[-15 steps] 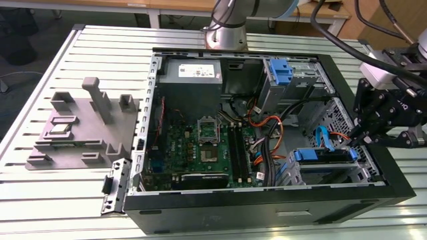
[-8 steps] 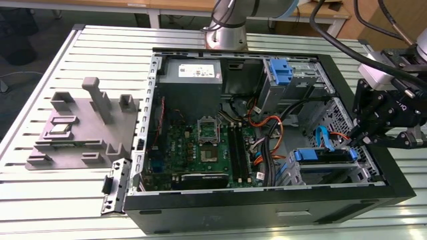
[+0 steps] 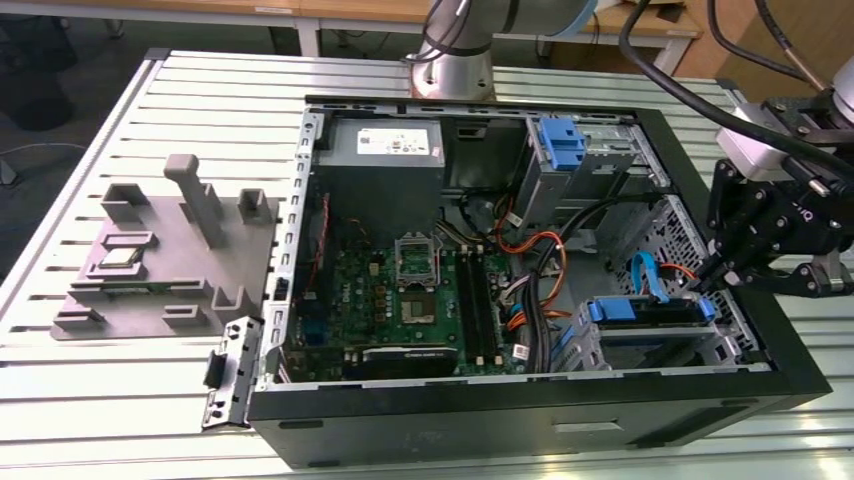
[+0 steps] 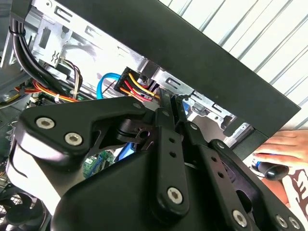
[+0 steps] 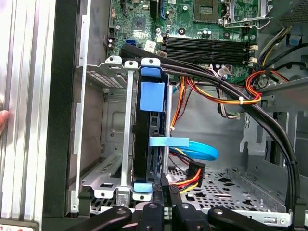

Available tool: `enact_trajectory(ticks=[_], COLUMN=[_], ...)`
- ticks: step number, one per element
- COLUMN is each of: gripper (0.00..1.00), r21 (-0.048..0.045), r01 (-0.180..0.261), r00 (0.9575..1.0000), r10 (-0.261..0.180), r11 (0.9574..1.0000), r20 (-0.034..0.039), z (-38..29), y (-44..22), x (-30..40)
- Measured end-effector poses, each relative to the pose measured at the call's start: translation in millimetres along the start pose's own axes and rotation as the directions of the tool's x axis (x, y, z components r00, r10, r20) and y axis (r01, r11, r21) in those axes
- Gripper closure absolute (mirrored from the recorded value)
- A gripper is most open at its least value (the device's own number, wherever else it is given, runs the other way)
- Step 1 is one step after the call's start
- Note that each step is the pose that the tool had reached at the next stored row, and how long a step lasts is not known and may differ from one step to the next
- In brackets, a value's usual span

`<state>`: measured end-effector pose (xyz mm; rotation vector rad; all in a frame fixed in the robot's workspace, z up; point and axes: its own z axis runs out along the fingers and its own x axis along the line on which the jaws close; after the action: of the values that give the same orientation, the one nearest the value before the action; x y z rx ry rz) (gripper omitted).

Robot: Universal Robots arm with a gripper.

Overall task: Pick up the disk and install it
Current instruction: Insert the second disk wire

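Note:
The disk (image 3: 650,310) sits in its blue carrier inside the metal drive cage at the lower corner of the open computer case (image 3: 534,415), on the exterior view's right. In the first wrist view the disk (image 5: 151,96) stands edge-on between the cage rails. My gripper (image 3: 705,283) hangs just over the case's right wall, beside the disk's cable end. Its fingers (image 4: 166,110) are shut with nothing between them. They point at a black power connector (image 4: 132,79) with red and yellow wires, and the fingertips (image 5: 164,188) are close to that connector (image 5: 193,171). A blue data cable (image 5: 197,148) curves past.
A person's hand (image 4: 281,147) rests outside the case wall near the gripper. A blue bracket (image 3: 567,140) sits in the upper bay beside the grey power supply (image 3: 387,140). Black cable bundles (image 5: 250,103) cross above the motherboard (image 3: 414,290). A grey fixture (image 3: 160,250) lies left of the case.

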<state>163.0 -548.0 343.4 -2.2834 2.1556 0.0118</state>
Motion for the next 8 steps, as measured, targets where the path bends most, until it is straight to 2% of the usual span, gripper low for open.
enact_trajectory(ticks=[5, 8], gripper=[0.84, 0.84], r21=[0.0001, 0.0070], r01=[0.000, 0.000], r00=[1.0000, 1.0000], r10=[0.000, 0.000], r11=[1.0000, 1.0000], r20=[0.0003, 0.0006], z=[0.3, 0.2], y=[0.5, 6.6], x=[0.0, -0.2])
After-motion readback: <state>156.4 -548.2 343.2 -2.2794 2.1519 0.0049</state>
